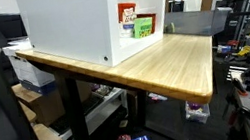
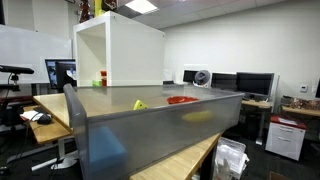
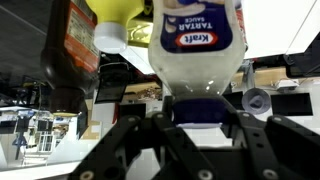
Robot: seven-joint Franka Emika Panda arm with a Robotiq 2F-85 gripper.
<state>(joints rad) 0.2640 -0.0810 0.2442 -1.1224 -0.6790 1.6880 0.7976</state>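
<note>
Wrist view: gripper (image 3: 200, 115) pinches the bottle (image 3: 197, 45), a white Kraft tartar sauce squeeze type, fingers (image 3: 160, 125) pressed in on its narrow dark cap. The wide white body stands clear beyond them. Grip sits high probably because the narrow end fits the finger span and the fat body would not. It also leaves the label unobstructed, and the label reads upside down in this view. The bottle looks straight, not tilted. Neighbours crowd it: a dark bottle (image 3: 72, 40) with a red label stands to the left, and a yellow container (image 3: 118, 12) sits behind, between the two. The gap looks tight, though whether anything touches can't be told. That packing reads like shelf stock, which would explain an approach at the cap rather than from the side. In both exterior views a white cabinet (image 1: 67, 23) stands on the wooden table (image 1: 179, 61), its open side showing a red carton (image 1: 128, 15) and a green carton (image 1: 143, 27) inside. Neither exterior view shows the arm or the bottle, so the bottle's place relative to the cabinet cannot be fixed. They are out of frame. In an exterior view the cabinet (image 2: 120, 50) stands beyond a blurred grey panel that blocks much of the foreground.
</note>
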